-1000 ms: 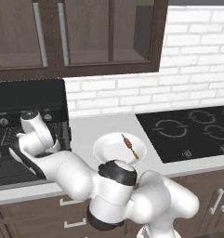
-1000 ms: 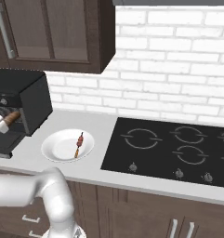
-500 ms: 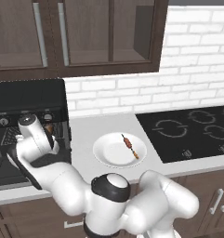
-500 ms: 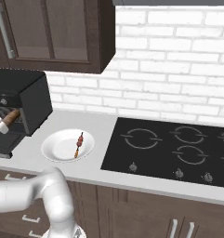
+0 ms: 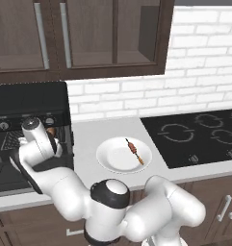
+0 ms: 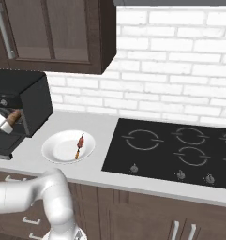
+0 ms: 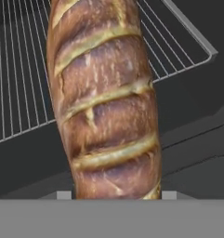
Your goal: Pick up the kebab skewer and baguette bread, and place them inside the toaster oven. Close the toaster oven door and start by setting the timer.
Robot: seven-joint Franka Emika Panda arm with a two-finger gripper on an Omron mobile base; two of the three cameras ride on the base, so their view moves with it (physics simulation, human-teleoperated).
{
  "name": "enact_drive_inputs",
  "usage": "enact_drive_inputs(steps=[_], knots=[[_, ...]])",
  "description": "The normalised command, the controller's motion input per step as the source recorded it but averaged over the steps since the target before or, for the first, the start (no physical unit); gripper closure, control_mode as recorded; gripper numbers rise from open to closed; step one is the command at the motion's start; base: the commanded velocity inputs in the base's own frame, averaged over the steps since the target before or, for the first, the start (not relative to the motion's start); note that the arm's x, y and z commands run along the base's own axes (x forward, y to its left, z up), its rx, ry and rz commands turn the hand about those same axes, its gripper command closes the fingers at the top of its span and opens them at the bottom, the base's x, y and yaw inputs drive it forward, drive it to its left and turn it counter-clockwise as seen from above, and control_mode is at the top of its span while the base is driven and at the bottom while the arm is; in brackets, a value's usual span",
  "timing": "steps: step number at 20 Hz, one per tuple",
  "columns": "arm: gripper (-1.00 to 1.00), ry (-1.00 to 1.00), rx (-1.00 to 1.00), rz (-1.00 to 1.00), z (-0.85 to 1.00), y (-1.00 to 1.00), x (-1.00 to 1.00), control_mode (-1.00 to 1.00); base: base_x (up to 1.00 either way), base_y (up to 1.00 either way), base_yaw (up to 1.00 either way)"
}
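The two-finger gripper (image 5: 52, 143) grips the golden-brown scored baguette bread (image 7: 104, 102) over the silver wire rack (image 7: 20, 69) of the black boxy toaster oven (image 5: 31, 103)

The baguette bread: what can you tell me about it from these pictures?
The baguette bread is a long golden-brown loaf with a darker crust and pale diagonal slashes across its top. In the hand view it runs lengthwise away from the camera, its far end over the wire rack of the open toaster oven. The end effector grips its near end, with a fingertip on either side.
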Motion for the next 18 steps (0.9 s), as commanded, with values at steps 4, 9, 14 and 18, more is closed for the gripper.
enact_drive_inputs(steps=[4,9,14,18], knots=[[1.00,-0.15,-0.01,0.00,0.02,0.00,0.06,-1.00,0.00,0.00,0.00],[1.00,-0.07,0.00,0.00,0.01,0.00,0.08,-1.00,0.00,0.00,0.00],[1.00,0.00,0.00,0.00,0.05,0.00,0.16,-1.00,0.00,0.00,0.00],[1.00,-0.01,0.00,0.00,0.12,0.00,0.12,-1.00,0.00,0.00,0.00]])
